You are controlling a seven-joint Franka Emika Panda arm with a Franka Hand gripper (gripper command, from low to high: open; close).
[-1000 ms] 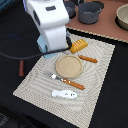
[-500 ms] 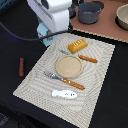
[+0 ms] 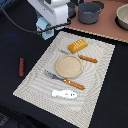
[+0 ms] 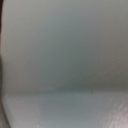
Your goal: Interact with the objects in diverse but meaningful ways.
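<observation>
My gripper (image 3: 48,21) hangs at the far left of the striped placemat (image 3: 97,80), shut on the pale blue-white carton (image 3: 44,28), which is held off the mat. The carton's pale surface (image 4: 64,55) fills the whole wrist view. On the mat lie the golden scored bread loaf (image 3: 77,45), a round tan plate (image 3: 68,66) and the small white speckled piece (image 3: 65,94). The thin red-brown sausage (image 3: 21,66) rests on the dark table at the exterior view's left. The grey saucepan (image 3: 90,11) stands at the back.
An orange-handled knife (image 3: 86,58) and an orange-handled fork (image 3: 66,80) flank the plate. A pale bowl (image 3: 123,16) sits at the back right on a pinkish surface. A black cable (image 3: 17,24) runs in front of the arm.
The arm has moved back, carrying the carton with it. The bread loaf is now fully uncovered.
</observation>
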